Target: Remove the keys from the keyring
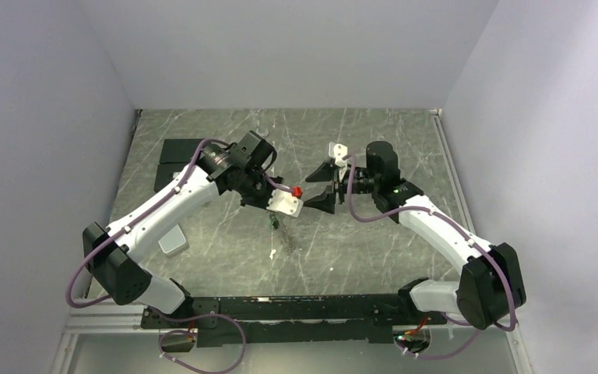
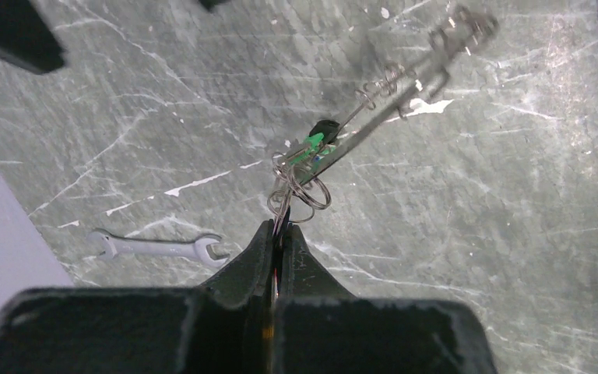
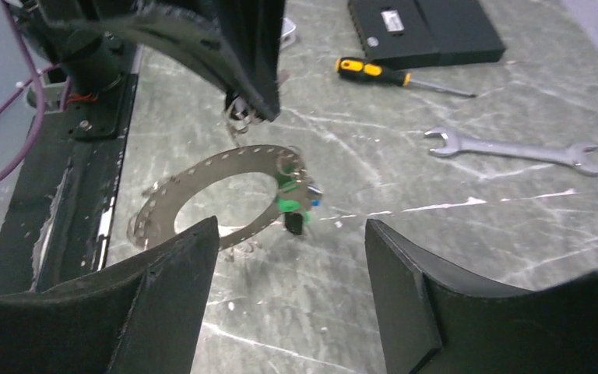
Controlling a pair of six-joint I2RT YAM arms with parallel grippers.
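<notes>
The left tool (image 2: 280,245), closed on a wire loop (image 2: 300,195), suspends the keyring (image 3: 210,165) over the bench (image 3: 475,218) with the keys (image 3: 294,204) on it; removal is pending, so the right tool (image 3: 290,234), open and empty, should grip the keys.

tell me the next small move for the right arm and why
Probably ease the right end effector forward and close it on the keys: it is open, the keys sit just ahead of its gap, and the left end effector is shut on a small wire ring linked to the keyring, steadying it.
</notes>
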